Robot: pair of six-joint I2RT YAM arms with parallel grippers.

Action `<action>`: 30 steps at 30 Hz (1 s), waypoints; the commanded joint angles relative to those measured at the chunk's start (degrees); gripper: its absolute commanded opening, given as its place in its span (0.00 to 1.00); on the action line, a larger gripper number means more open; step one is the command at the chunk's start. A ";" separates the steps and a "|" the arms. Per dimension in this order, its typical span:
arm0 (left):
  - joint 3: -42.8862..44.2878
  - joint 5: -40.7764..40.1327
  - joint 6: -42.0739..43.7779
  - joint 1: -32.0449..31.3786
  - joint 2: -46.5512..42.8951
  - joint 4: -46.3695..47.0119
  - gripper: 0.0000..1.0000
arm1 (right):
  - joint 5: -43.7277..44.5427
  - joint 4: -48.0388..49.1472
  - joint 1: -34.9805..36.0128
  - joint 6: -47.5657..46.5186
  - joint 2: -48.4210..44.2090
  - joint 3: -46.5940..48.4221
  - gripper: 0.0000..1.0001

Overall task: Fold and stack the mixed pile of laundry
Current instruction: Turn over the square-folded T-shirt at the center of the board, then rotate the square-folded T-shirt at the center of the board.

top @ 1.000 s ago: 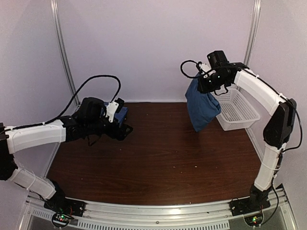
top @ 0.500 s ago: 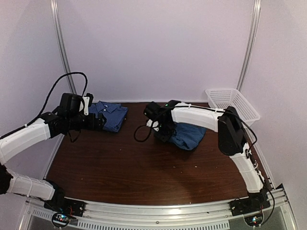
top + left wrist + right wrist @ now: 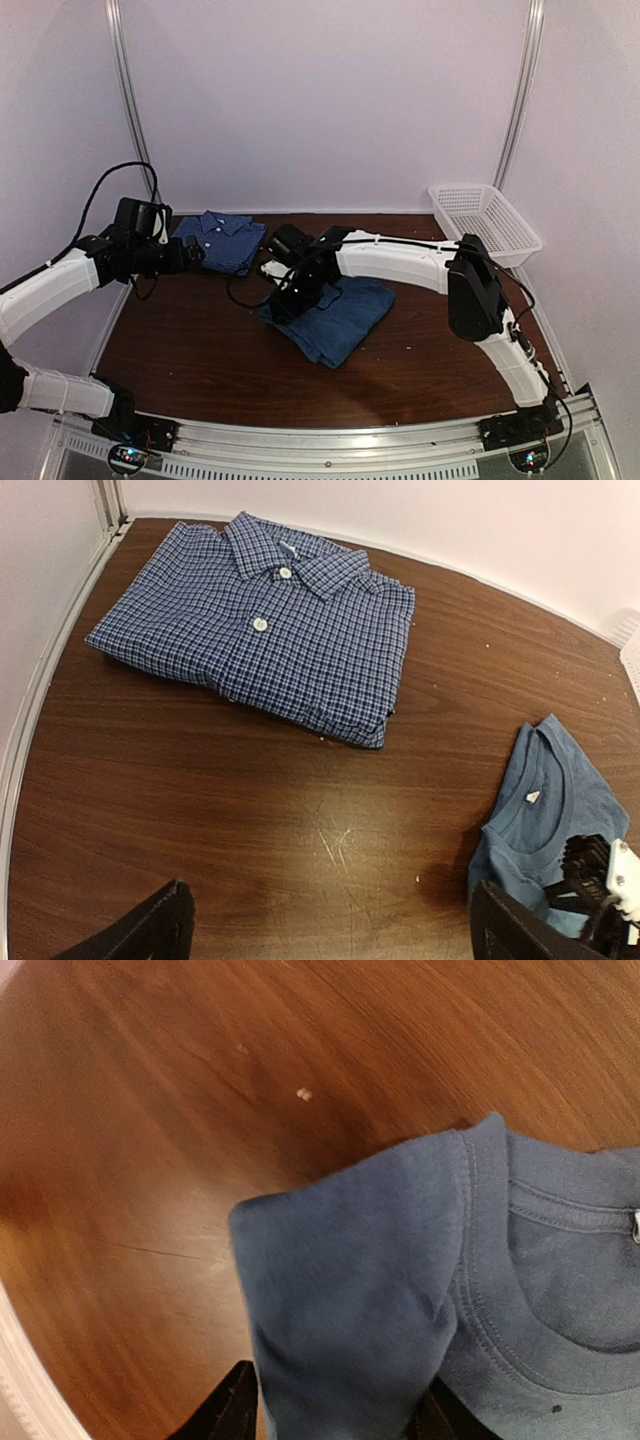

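Observation:
The blue-and-white checked shirt [image 3: 222, 240] [image 3: 265, 630] lies folded, collar up, at the table's back left. My left gripper [image 3: 192, 256] [image 3: 330, 920] hovers open over bare wood just in front of it, nothing between its fingers. The teal t-shirt [image 3: 340, 315] [image 3: 545, 810] [image 3: 400, 1290] lies loosely folded on the table's middle. My right gripper [image 3: 290, 300] [image 3: 338, 1410] is low at its left end by the collar. Its jaws stand apart, and a raised fold of the shoulder cloth fills the gap between them.
A white lattice basket [image 3: 470, 187] [image 3: 632, 655] stands at the back right corner, nothing showing inside. White walls close the table at the back and sides. The right arm stretches across the table's middle above the t-shirt.
The right arm brought the t-shirt down from beside the basket and dragged it left and forward onto the table; its jaws have parted. The left arm drew back off the checked shirt.

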 commanded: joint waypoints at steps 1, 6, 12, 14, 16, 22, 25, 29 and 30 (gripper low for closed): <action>-0.33 2.07 -2.49 0.95 0.36 1.02 0.98 | -27.53 18.39 -1.66 4.32 -11.35 -6.09 0.58; -3.32 13.12 0.28 0.55 0.69 6.91 0.98 | -39.69 43.70 -12.31 13.88 -26.54 -28.37 0.66; -5.35 20.74 3.51 -9.83 5.29 15.55 0.98 | -33.91 35.34 -22.15 9.97 -25.05 -32.96 0.52; -4.37 22.71 3.94 -13.49 8.19 17.27 0.97 | -32.60 33.58 -22.56 8.16 -22.49 -32.59 0.49; -4.24 25.63 3.17 -16.54 11.50 19.94 0.92 | -32.92 33.10 -22.58 7.33 -19.78 -32.54 0.46; -8.74 28.03 -2.40 -18.92 19.77 27.49 0.81 | -32.96 35.04 -22.67 8.15 -15.39 -37.44 0.40; -9.06 24.10 -3.00 -17.31 23.27 25.61 0.79 | -31.45 35.61 -22.67 7.92 -16.54 -43.04 0.39; -9.11 21.32 -5.42 -13.26 27.63 26.53 0.79 | -29.51 38.69 -22.67 9.84 -21.03 -54.24 0.38; -8.67 20.49 -5.52 -12.60 28.38 26.93 0.79 | -29.35 40.04 -22.63 10.77 -22.41 -57.56 0.38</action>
